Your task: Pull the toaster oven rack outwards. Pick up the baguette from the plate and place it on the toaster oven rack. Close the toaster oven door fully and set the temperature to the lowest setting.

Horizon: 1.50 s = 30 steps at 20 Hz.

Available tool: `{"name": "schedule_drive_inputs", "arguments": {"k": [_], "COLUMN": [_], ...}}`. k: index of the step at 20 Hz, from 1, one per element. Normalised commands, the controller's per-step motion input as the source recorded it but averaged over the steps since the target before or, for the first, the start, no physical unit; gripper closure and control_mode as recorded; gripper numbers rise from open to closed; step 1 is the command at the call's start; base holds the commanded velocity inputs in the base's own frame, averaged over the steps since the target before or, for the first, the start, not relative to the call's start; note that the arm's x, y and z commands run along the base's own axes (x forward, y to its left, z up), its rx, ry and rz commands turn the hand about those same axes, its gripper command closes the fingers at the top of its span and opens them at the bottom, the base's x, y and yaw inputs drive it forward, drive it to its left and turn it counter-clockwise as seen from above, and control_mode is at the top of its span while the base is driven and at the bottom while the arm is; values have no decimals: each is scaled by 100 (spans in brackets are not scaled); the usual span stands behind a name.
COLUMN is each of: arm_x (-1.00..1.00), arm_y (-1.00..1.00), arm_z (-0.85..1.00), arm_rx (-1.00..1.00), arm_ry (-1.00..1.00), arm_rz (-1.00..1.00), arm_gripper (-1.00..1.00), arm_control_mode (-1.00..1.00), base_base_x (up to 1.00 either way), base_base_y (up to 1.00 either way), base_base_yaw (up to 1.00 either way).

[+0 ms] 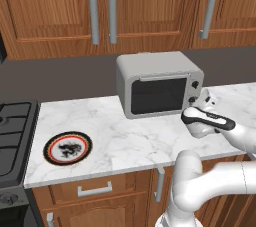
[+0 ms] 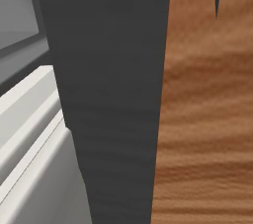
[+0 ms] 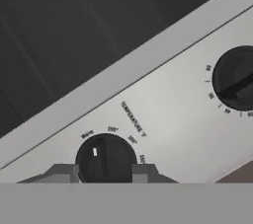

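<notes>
The light-grey toaster oven [image 1: 150, 66] stands on the marble counter, and its dark-glass door [image 1: 157, 95] is closed. The rack and the baguette are hidden. To the left lies the round black-and-orange plate [image 1: 67, 147], with nothing on it. My gripper [image 1: 194, 103] is at the oven's right front panel. In the hand view my gripper [image 3: 105, 172] is shut on the lower temperature knob [image 3: 105, 155], one fingertip [image 3: 64, 171] on each side. The knob's white mark points roughly at the "Warm" label. A second knob [image 3: 237, 77] sits further along the panel.
A black stove [image 1: 12, 136] borders the counter [image 1: 130, 138] on the left. Wooden wall cabinets with grey bar handles [image 1: 112, 8] hang above. A dark panel [image 2: 113, 94] and wood surface [image 2: 207, 109] stand very close in the right base view.
</notes>
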Motion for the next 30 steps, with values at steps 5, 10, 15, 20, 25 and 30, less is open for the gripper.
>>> {"name": "schedule_drive_inputs", "arguments": {"k": [5,10,15,20,25,30], "arm_x": [0,0,0,0,0,0], "arm_y": [-39,-39,-43,-49,-47,-44], "arm_z": [0,0,0,0,0,0], "arm_rx": [-17,-16,-15,-16,-17,-16], "arm_ry": [0,0,0,0,0,0], "arm_rz": [0,0,1,2,3,4], "arm_gripper": [100,100,100,100,100,100], "arm_control_mode": [-100,-100,-100,-100,-100,-100], "base_base_x": [0,0,0,0,0,0], "base_base_y": [0,0,0,0,0,0], "base_base_yaw": [0,0,0,0,0,0]}}
